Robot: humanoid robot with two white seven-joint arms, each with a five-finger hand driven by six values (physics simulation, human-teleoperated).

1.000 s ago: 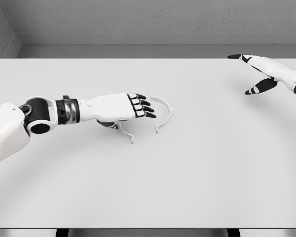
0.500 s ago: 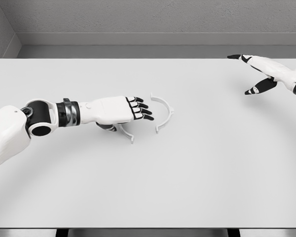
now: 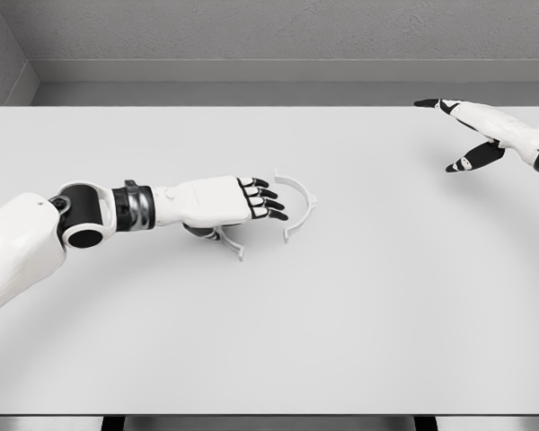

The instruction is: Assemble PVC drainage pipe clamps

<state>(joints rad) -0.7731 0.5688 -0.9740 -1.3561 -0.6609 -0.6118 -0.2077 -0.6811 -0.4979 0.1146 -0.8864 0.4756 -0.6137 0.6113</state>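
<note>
Reaching flat over the surface (image 3: pixel 359 314), left hand (image 3: pixel 225 199) with fingers extended, holding nothing; one clamp half (image 3: pixel 230 241) partly beneath its palm, second clamp half (image 3: pixel 298 199) just beyond its fingertips, curving toward them; right hand (image 3: pixel 485 133) well apart.

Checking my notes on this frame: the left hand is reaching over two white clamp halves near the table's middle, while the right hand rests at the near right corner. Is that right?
Not quite. In the head view the right hand is at the far right corner of the table, not the near one. The rest stands: the left hand reaches over the two clamp halves near the middle.
</note>
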